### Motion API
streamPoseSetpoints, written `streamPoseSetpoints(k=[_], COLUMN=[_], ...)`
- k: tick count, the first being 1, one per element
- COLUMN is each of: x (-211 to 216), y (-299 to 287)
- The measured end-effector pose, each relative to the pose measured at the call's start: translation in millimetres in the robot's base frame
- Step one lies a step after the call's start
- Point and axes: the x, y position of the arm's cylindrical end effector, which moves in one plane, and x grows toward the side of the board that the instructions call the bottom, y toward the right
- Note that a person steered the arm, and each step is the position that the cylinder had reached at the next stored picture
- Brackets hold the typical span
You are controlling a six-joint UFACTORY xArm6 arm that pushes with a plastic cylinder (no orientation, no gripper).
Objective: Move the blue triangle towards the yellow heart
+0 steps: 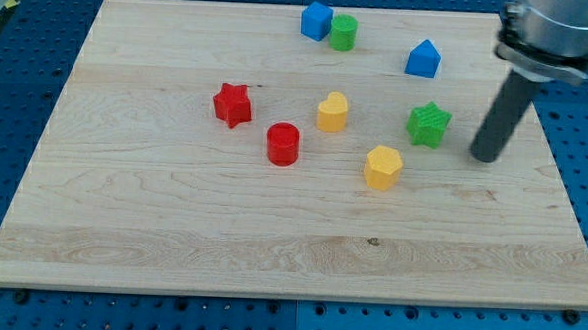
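Blue triangle (424, 59): sat near the board's upper right, apart from every other block; this block is the landmark for all places below.
Yellow heart (332, 112): lay down and to the view's left of the blue triangle, near the board's middle, with bare wood between the two.
My tip (485, 154): rested on the wood below the blue triangle and to its right, not touching it or any block; the dark rod rose from there toward the view's top right.
Tool state: a plain rod with no jaws, so it held nothing.
Green star (429, 124): stood straight below the blue triangle, between it and the yellow hexagon, just left of my tip.
Yellow hexagon (382, 167): lay further below the blue triangle, slightly left.
Green cylinder (342, 33): stood to the blue triangle's left, a little higher, touching the blue cube.
Blue cube (316, 20): sat further left, beyond the green cylinder.
Red cylinder (283, 144): stood well down-left of the blue triangle, past the yellow heart.
Red star (232, 104): was the furthest left of the blue triangle.
Wooden board (123, 217): lay under all the blocks.
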Motion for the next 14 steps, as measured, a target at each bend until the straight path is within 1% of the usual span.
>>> streamPoseSetpoints(k=[1, 2, 3, 4, 5, 7, 8, 11, 12, 13, 14], x=[-46.6, -131.1, -161.6, -179.9, -194.5, -188.9, -186.9, -135.8, -135.5, -157.4, -155.4], y=[16.5, 14.9, 14.0, -2.5, -32.9, -37.2, -52.4, -55.3, -65.3, -66.7, -68.5])
